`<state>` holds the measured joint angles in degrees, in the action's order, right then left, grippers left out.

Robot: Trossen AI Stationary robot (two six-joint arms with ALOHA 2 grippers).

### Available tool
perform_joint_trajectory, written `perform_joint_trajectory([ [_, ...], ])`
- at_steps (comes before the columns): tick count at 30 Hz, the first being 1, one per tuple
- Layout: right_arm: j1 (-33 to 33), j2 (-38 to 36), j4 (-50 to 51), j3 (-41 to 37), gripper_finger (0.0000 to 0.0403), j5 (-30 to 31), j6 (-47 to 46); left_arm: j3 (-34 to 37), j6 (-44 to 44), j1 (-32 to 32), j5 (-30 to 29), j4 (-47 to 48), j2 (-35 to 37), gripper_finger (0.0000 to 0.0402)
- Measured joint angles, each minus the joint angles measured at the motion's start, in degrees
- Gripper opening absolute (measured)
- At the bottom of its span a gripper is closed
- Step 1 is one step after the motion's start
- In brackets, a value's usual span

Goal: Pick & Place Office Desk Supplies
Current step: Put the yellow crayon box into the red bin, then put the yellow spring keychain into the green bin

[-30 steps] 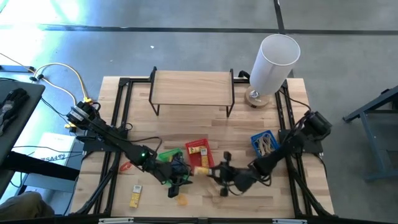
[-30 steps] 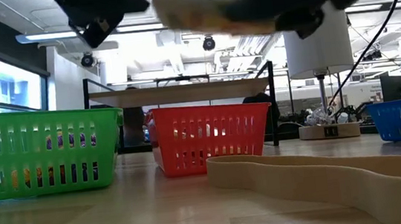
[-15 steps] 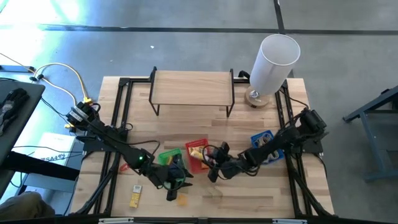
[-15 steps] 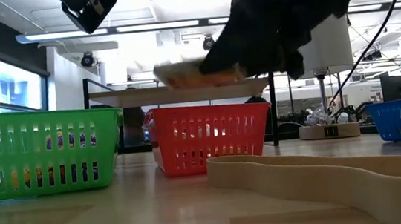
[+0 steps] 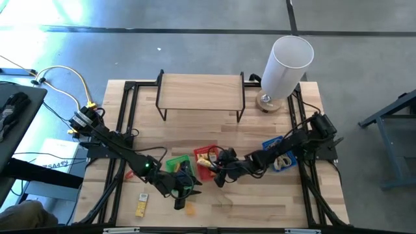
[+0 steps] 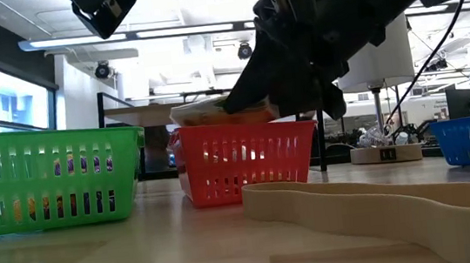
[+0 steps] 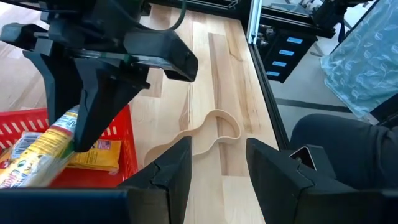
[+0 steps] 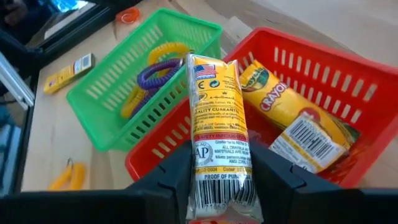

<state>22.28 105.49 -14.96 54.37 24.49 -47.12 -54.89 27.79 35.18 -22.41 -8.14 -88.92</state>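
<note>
Your right gripper (image 8: pixel 219 186) has its jaws pinched on a yellow crayon packet (image 8: pixel 217 130), hanging right over the red basket (image 8: pixel 323 81), where another crayon packet (image 8: pixel 292 121) already lies. Beside it, the green basket (image 8: pixel 112 106) holds purple and yellow coil rings (image 8: pixel 152 74). Your left gripper (image 7: pixel 214 168) hovers with jaws partly open and nothing in them, above the counter (image 7: pixel 230 93) and a tan rubber band (image 7: pixel 208 127). A small yellow packet (image 5: pixel 141 205) sits near the counter's front-left.

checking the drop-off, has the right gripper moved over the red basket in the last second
Yes. In the high view the right gripper, shut on the crayon packet, has shifted leftward and away from the table's near edge, now above the red basket.
</note>
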Motion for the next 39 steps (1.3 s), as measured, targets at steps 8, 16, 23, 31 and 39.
perform_joint_trajectory([
  [8,0.04,0.00,0.15,0.00,0.0170,1.02,-1.29,0.00,0.02,0.02,0.02,0.13,0.00,0.0147],
  [16,0.04,0.00,-0.55,0.00,0.0277,1.05,-0.60,0.00,0.02,0.24,0.14,0.15,0.00,0.0147],
  [23,1.18,-1.60,-3.76,0.01,0.0330,0.96,6.30,0.00,-0.65,0.92,0.07,-0.03,0.16,0.0147],
  [31,5.50,-6.61,-4.09,0.09,0.0343,1.45,13.84,0.02,-4.72,5.26,-0.33,-0.38,3.62,0.0147],
  [39,11.43,-6.82,-4.82,0.04,0.0343,4.21,16.99,0.02,-4.35,12.60,0.09,1.40,6.93,0.0147],
])
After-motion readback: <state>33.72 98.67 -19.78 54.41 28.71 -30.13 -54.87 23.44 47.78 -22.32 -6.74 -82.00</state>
